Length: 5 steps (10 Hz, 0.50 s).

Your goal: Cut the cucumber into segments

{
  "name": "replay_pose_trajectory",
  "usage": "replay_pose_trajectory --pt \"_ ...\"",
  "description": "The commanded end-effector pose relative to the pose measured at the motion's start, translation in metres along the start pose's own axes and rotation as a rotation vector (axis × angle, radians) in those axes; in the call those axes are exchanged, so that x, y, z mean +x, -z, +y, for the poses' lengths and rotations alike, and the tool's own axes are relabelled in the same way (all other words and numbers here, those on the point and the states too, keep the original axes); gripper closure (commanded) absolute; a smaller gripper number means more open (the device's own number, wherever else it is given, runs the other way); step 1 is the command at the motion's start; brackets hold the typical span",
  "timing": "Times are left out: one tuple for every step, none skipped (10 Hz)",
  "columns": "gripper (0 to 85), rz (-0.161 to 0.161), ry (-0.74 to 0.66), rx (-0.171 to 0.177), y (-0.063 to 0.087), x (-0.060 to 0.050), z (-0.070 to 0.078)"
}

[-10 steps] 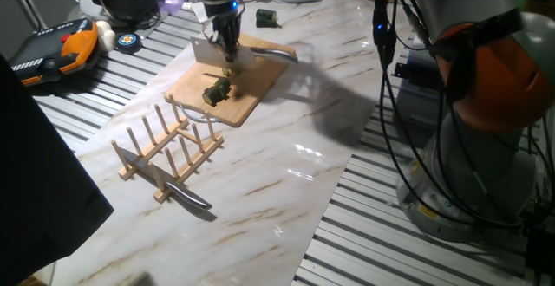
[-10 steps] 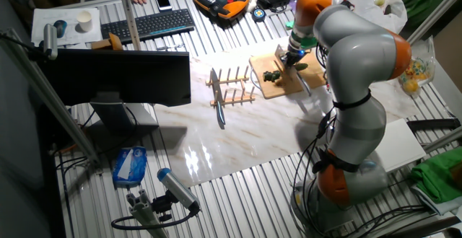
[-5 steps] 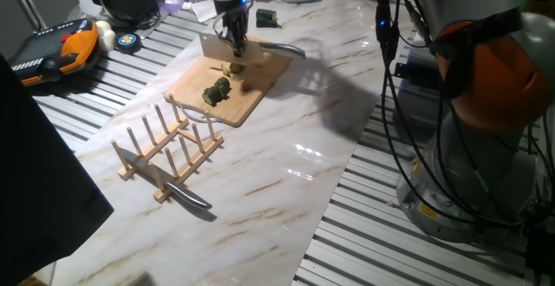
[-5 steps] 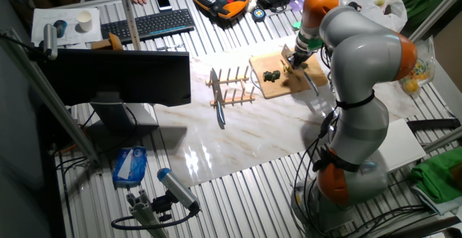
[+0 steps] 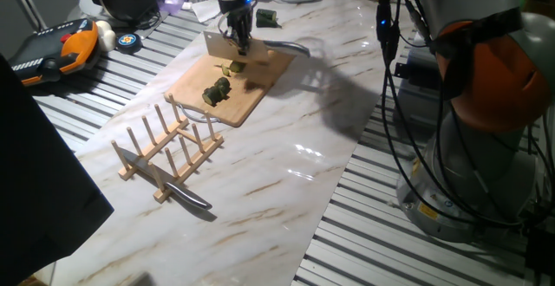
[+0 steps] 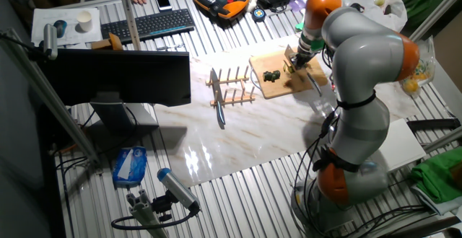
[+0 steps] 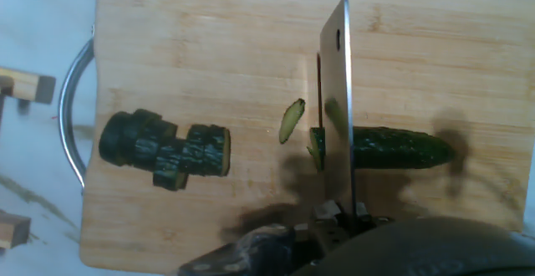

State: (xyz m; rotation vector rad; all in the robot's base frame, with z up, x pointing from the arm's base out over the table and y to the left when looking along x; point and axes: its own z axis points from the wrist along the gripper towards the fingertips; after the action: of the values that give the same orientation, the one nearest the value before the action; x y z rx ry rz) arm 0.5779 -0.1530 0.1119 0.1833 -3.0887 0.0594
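While clamped: gripper on cleaver.

board: far strip bare wood | middle blocked: segments at handle end, thin slice, cleaver upright across cucumber | beyond handle: rack, passage blocked

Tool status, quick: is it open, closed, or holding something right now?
Tool: closed on the cleaver, its blade above the cutting board at the cut end of the cucumber.
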Motion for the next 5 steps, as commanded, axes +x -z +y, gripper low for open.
replay_pose_trajectory --pt "84.3 0.008 0.024 0.016 -0.0001 -0.0027 0.0005" --pt "84.3 0.015 0.049 0.020 -0.0011 -0.0059 -0.0001" --pt "84.3 0.024 0.071 0.009 -0.0022 -0.0082 -0.0011" --pt "84.3 0.024 0.068 0.008 -0.0035 -0.0085 -0.0029" --pt "84.3 0.016 0.057 0.006 -0.0049 -0.0084 -0.0048"
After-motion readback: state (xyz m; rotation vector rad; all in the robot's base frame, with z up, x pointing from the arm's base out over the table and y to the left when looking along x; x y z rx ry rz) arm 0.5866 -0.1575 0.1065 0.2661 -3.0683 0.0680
